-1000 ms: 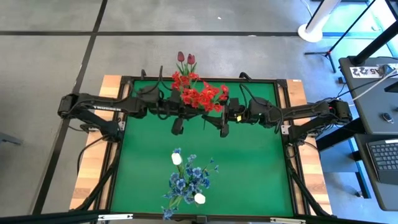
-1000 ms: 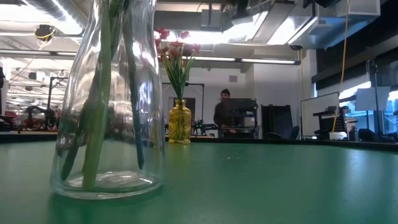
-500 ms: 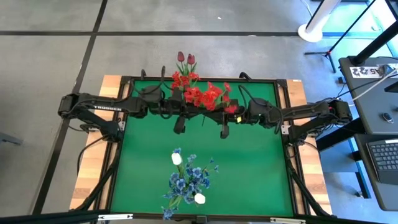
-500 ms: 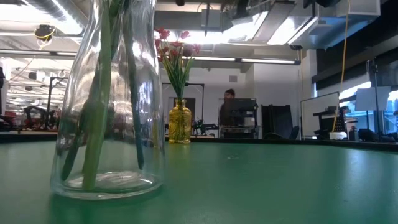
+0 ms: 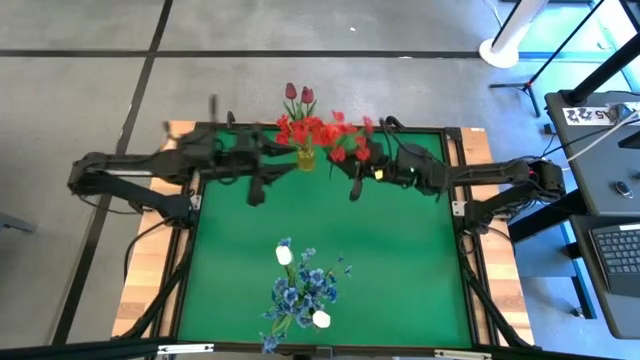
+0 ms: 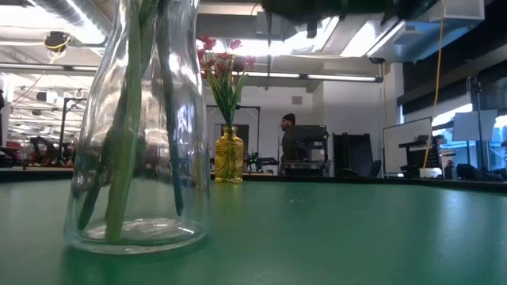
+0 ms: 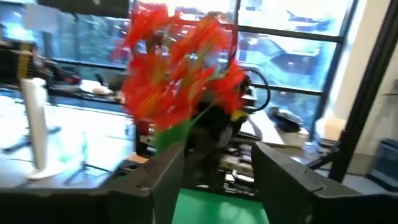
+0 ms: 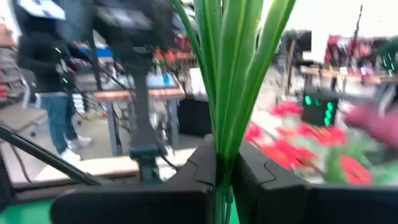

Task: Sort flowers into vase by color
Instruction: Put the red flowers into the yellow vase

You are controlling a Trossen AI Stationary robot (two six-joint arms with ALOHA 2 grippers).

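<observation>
Right gripper (image 8: 222,177) clamps green stems (image 8: 231,68), seen only in right wrist view; left gripper (image 7: 214,180) spread, empty; high view upper centre: red flowers (image 5: 322,132).

Green table top (image 5: 400,270), dark frame. Yellow vase (image 5: 304,158) stands at far edge, just beside right gripper (image 5: 352,188), between it and left gripper (image 5: 254,192). Clear glass vase (image 6: 139,127) stands at near edge, well apart from both.

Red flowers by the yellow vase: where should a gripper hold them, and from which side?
Grip the red flowers by their bundled green stems, below the blossoms, closing from the sides as the right gripper does. The stems run straight and close together; the blossoms spread wide.
</observation>
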